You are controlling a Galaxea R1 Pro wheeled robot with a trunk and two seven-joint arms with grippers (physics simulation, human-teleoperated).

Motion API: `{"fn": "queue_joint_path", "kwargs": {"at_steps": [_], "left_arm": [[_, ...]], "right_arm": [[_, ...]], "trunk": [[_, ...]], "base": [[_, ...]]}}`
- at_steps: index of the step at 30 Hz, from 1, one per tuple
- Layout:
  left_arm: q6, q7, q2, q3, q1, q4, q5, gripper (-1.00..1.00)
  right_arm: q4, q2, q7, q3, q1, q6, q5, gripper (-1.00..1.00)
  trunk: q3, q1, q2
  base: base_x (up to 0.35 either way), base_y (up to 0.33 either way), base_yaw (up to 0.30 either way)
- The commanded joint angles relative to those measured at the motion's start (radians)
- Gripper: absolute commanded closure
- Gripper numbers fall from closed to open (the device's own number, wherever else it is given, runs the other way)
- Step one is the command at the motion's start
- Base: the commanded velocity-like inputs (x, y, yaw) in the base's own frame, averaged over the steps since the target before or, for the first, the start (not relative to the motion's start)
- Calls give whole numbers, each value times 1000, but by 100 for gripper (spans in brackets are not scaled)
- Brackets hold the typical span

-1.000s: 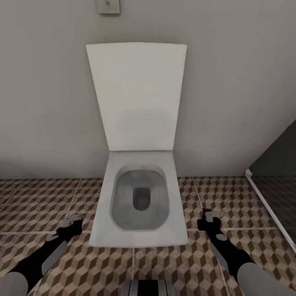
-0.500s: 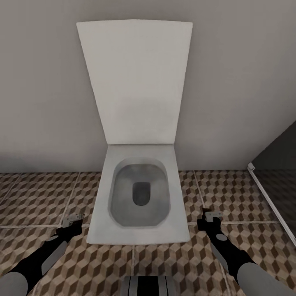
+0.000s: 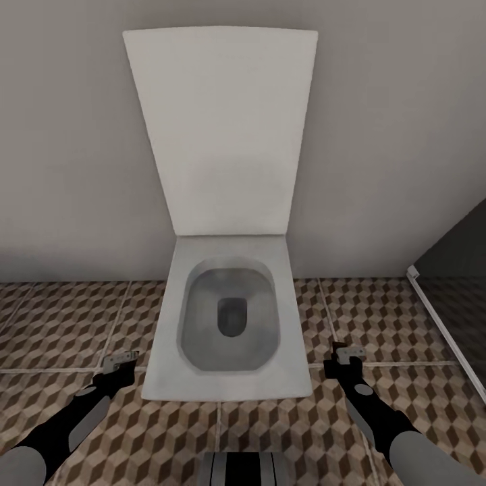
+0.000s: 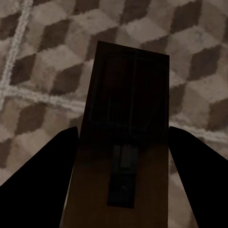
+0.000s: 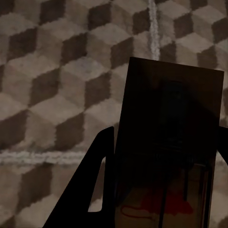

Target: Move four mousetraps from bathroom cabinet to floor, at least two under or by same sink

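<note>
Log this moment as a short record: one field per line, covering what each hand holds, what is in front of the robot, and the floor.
left hand: shut on a mousetrap, brown board between the fingers
right hand: shut on a second mousetrap, red mark showing near the hand
ahead: white toilet, lid raised against the wall
bathroom floor: cube-pattern tiles, pale grout
right edge: dark panel with a white frame
cabinet, sink: not seen from here
</note>
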Motion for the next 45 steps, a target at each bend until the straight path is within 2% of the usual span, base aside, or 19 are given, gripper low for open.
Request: {"fn": "queue_joint_path", "kwargs": {"at_steps": [1,17,25,32,43,45], "left_arm": [[2,10,1,-8,-1,-3,7,100],[1,12,5,-5,-1,-2,5,100],[0,13,5,16,-1,-2,5,100],[0,13,4,20,-1,-2,5,100],[-1,13,3,20,-1,-2,5,100],[-1,13,2,20,0,-2,5,100]], "right_arm": [[0,-1,-4,8,-1,-5,-12,100],[0,-1,-4,8,-1,-4,-11,100],[0,-1,-4,8,-1,-4,-11,100],[0,-1,-4,8,-1,-4,-11,100],[0,-1,-4,8,-1,-5,-11,100],[0,-1,-4,8,-1,-5,-11,100]], "trunk": [[-1,0,0],[-63,7,-4],[-93,11,-6],[-121,14,-8],[-121,14,-8],[-128,15,-8]], "base": [[0,0,0],[0,0,0],[0,0,0],[0,0,0],[0,0,0],[0,0,0]]}}
